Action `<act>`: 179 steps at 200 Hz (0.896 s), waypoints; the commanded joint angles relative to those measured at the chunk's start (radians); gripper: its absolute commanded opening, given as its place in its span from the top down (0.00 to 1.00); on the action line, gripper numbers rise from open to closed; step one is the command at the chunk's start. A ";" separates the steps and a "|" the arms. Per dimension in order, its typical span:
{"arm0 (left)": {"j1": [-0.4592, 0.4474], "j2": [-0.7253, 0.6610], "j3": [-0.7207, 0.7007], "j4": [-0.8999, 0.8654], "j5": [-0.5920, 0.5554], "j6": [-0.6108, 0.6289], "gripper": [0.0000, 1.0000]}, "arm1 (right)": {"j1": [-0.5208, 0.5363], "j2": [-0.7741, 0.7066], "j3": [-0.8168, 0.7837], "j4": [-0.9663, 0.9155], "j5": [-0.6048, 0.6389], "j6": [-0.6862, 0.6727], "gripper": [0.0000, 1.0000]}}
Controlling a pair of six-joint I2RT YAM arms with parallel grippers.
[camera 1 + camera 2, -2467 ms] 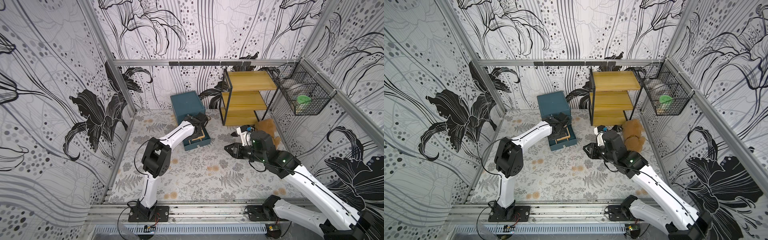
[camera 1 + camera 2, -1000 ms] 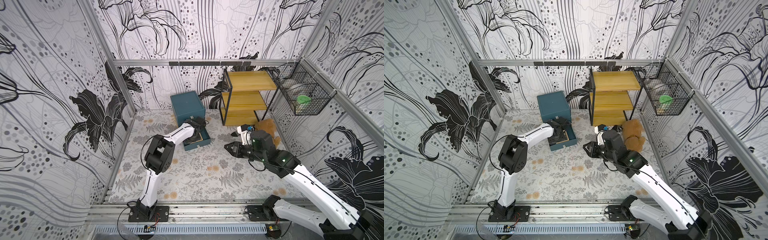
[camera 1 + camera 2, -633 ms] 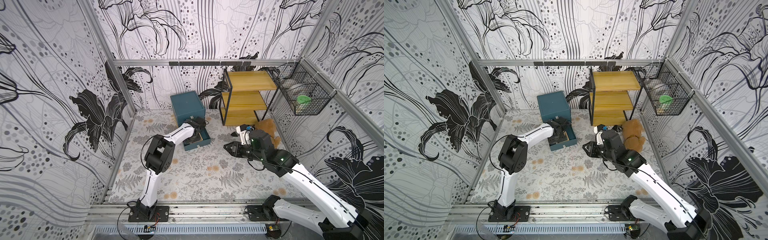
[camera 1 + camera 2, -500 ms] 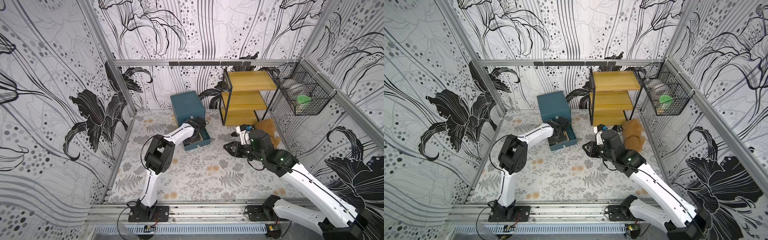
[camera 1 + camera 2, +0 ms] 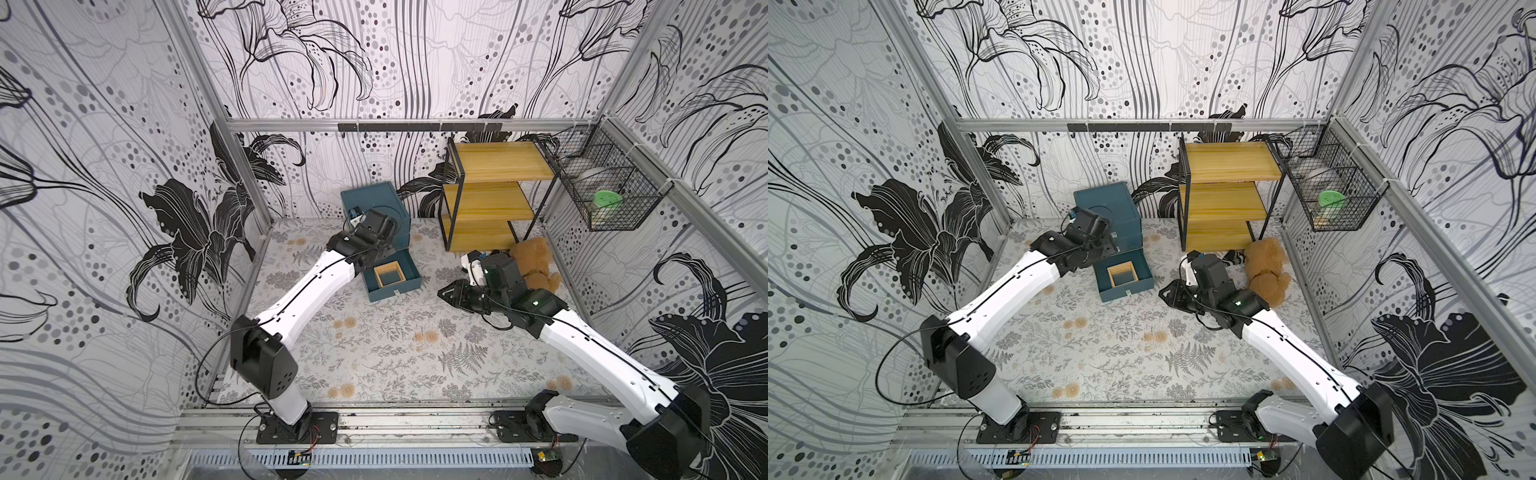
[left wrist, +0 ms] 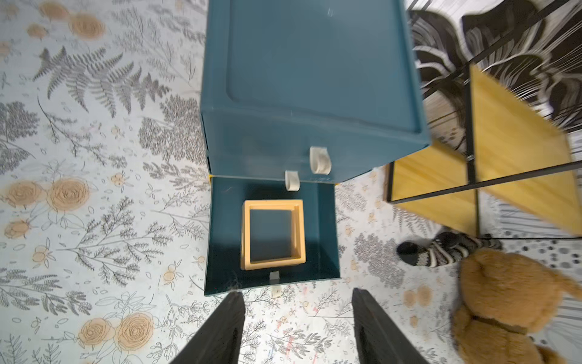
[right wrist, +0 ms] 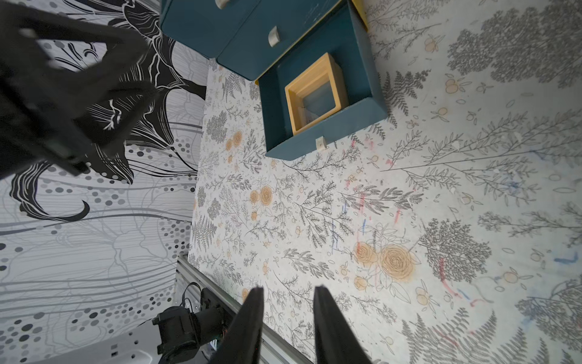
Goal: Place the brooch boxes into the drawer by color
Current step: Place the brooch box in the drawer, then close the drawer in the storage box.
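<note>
Jaws parted and empty on left gripper [image 6: 297, 291] and right gripper [image 7: 288, 287]. Bottom drawer [image 6: 322, 227] pulled out, yellow box [image 6: 273, 265] lying flat inside.

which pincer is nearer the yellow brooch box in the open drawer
Left. The left pincer hangs close by the drawer with the yellow brooch box; the right pincer is farther off over the mat.

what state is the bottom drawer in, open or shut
Open: the bottom drawer is pulled out of the chest, with a yellow brooch box lying inside.
</note>
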 commanded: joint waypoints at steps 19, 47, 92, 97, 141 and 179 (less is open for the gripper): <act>0.110 -0.028 -0.028 0.131 0.117 0.038 0.30 | -0.014 0.077 -0.062 0.155 -0.059 0.111 0.69; 0.187 0.003 -0.020 0.220 0.228 0.048 0.27 | -0.014 0.112 -0.095 0.219 -0.069 0.167 0.69; 0.277 0.118 0.081 0.218 0.324 0.073 0.27 | -0.016 0.191 -0.114 0.240 -0.073 0.240 0.69; 0.282 0.134 0.096 0.207 0.328 0.077 0.27 | -0.017 0.202 -0.117 0.248 -0.077 0.250 0.69; 0.320 0.216 0.157 0.156 0.290 0.079 0.29 | -0.017 0.282 -0.105 0.315 -0.084 0.311 0.69; 0.330 0.275 0.169 0.161 0.323 0.092 0.32 | -0.017 0.349 -0.110 0.379 -0.089 0.363 0.69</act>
